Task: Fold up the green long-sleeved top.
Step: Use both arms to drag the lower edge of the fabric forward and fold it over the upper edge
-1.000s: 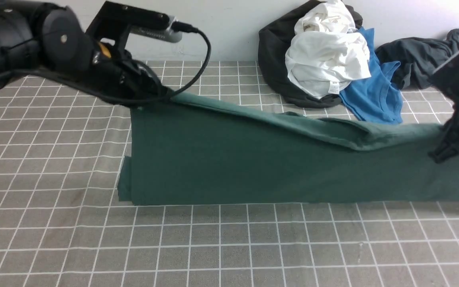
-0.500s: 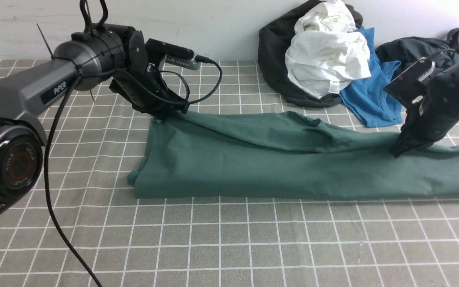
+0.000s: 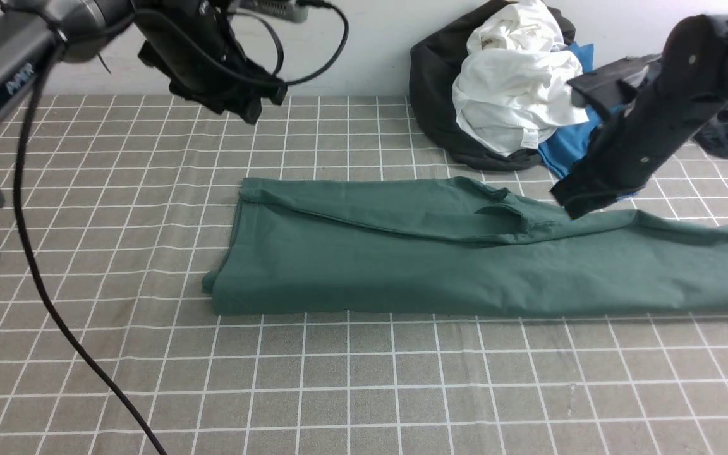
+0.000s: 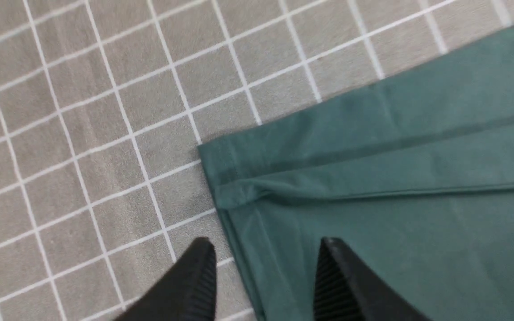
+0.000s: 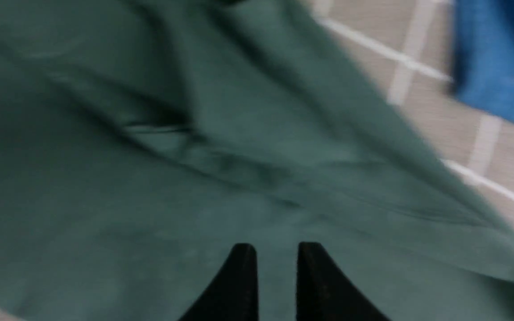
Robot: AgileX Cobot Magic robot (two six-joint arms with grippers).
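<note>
L fingers point(image 4: 201, 276): apart, nothing held, above top's left end | R fingers point(image 5: 246, 278): narrow gap, nothing held, over top | top point(image 3: 402, 253): folded lengthwise on table point(image 3: 364, 385), wrinkled near middle | blue shirt point(image 3: 566, 142), white cloth point(image 3: 519, 95): behind top

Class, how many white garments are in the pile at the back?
At least 1: a crumpled white garment, lying on the black cloth, beside the blue shirt. Its folds may hide a second.
</note>
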